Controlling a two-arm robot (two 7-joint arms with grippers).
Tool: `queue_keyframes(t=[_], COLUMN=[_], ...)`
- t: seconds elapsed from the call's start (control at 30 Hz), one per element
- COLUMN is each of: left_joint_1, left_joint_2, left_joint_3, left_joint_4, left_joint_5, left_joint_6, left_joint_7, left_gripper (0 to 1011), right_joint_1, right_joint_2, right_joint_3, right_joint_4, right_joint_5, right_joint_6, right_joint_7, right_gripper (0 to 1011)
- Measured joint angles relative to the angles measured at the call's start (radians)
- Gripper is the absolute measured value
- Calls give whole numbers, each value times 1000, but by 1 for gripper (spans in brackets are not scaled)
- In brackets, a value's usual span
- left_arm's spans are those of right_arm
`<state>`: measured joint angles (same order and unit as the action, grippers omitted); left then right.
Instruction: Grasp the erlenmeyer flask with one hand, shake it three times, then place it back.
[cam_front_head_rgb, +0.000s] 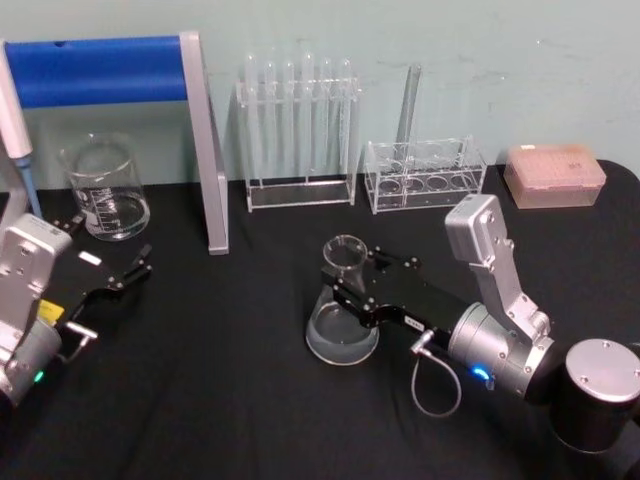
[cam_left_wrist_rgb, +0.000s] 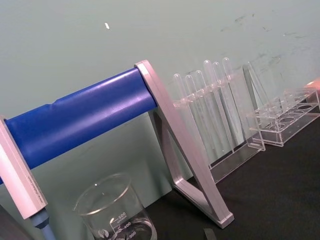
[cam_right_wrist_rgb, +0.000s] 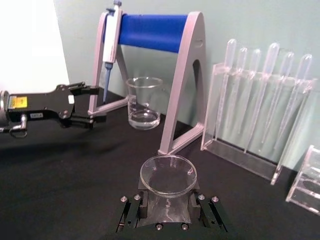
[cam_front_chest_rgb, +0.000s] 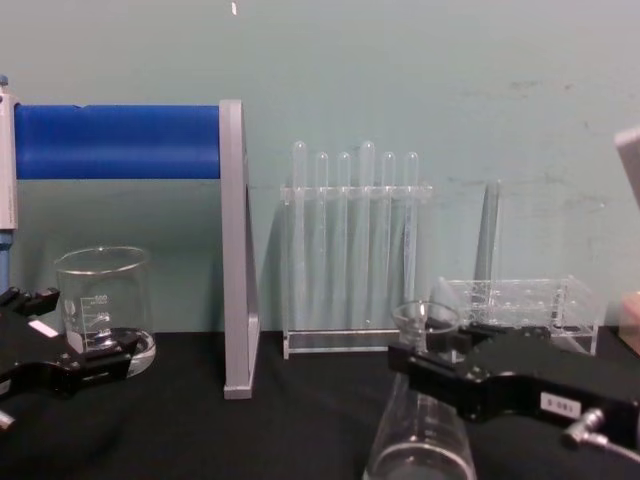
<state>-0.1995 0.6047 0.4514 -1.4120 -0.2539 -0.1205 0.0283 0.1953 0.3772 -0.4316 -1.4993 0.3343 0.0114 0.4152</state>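
Observation:
The clear erlenmeyer flask (cam_front_head_rgb: 342, 335) stands on the black table, slightly right of centre, its wide base resting on the cloth. My right gripper (cam_front_head_rgb: 346, 276) reaches in from the right and is shut on the flask's narrow neck just below the flared lip. In the right wrist view the flask (cam_right_wrist_rgb: 168, 176) is seen from above, its neck between the black fingers (cam_right_wrist_rgb: 141, 206). From the chest, the flask (cam_front_chest_rgb: 420, 445) rises under the right gripper (cam_front_chest_rgb: 422, 352). My left gripper (cam_front_head_rgb: 140, 262) rests open at the left, near the beaker, holding nothing.
A glass beaker (cam_front_head_rgb: 105, 190) stands at the back left beside a grey stand with a blue bar (cam_front_head_rgb: 205, 150) and a hanging pipette (cam_front_head_rgb: 15, 130). Behind the flask are a test tube rack (cam_front_head_rgb: 298, 130), a lower clear rack (cam_front_head_rgb: 425, 175) and a pink tip box (cam_front_head_rgb: 555, 175).

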Motion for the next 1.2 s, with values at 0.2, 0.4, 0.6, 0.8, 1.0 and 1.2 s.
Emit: queue_keyframes(t=[0.2, 0.4, 0.6, 0.8, 1.0, 1.2], left_joint_1=[0, 0, 0, 0, 0, 0], left_joint_2=[0, 0, 0, 0, 0, 0], left_joint_3=[0, 0, 0, 0, 0, 0], left_joint_4=[0, 0, 0, 0, 0, 0], left_joint_5=[0, 0, 0, 0, 0, 0], left_joint_6=[0, 0, 0, 0, 0, 0], left_joint_7=[0, 0, 0, 0, 0, 0], left_gripper=[1001, 1001, 1001, 1001, 1001, 1001], right_joint_1=[-6, -7, -3, -1, 0, -1], right_joint_2=[5, 11, 16, 17, 13, 7], right_joint_3=[32, 68, 101, 114, 116, 108], right_joint_4=[-44, -91, -123, -126, -125, -126], right_joint_5=[5, 17, 29, 30, 28, 24], right_joint_6=[0, 17, 38, 48, 54, 60], right_joint_7=[-11, -30, -50, -59, -64, -65], right_gripper=[449, 449, 449, 449, 449, 448])
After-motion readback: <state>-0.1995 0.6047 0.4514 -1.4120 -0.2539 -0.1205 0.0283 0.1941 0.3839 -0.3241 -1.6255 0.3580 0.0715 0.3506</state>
